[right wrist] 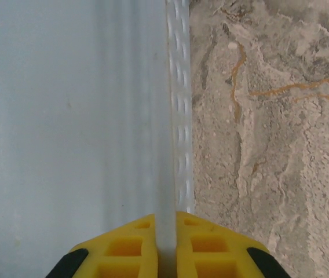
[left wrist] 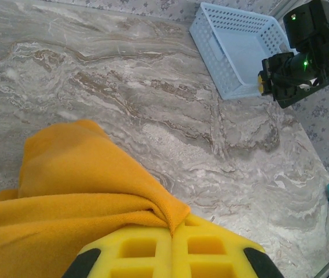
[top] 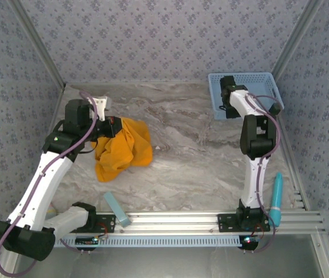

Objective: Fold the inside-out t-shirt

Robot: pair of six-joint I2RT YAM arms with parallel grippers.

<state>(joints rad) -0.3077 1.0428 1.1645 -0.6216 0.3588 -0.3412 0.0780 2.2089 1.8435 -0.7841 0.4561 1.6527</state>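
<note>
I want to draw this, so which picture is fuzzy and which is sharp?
Right wrist view: the basket wall, up close, looks soft and blurry, while the marble table is sharp. Left wrist view: the t-shirt is crisp, with no glare. Top external view: even light, only faint shadows.

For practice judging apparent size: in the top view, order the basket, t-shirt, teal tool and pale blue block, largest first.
1. basket and t-shirt: too alike to rank.
2. teal tool.
3. pale blue block.
</note>
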